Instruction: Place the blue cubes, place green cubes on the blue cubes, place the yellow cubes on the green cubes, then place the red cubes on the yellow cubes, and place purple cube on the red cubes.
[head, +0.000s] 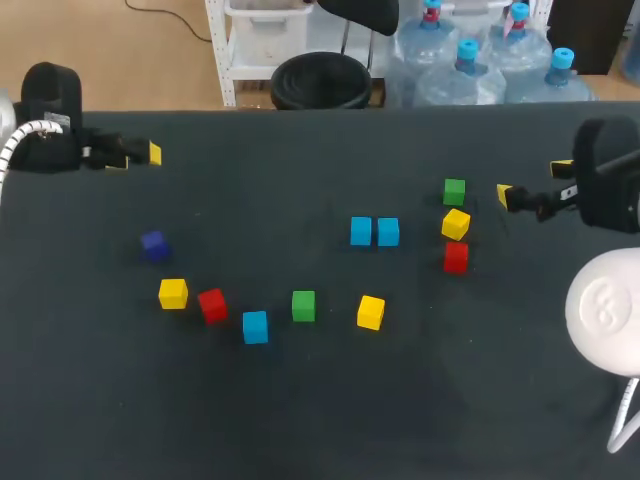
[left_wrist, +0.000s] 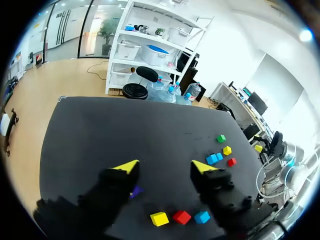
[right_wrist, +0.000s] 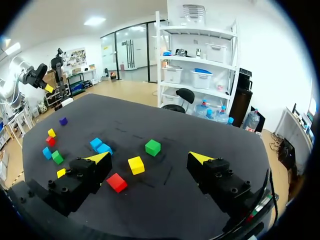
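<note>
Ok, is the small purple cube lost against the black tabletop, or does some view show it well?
Head view: the small purple cube is dim against the black tabletop, no glare. Left wrist view: mostly hidden behind the left gripper. Right wrist view: far off but distinct.

Dark counter (head: 320, 420), matte black top spanning nearly the full width seen from overhead, far edge running straight across, one squared far corner in the left wrist view, a few faint streaks in the right wrist view
</note>
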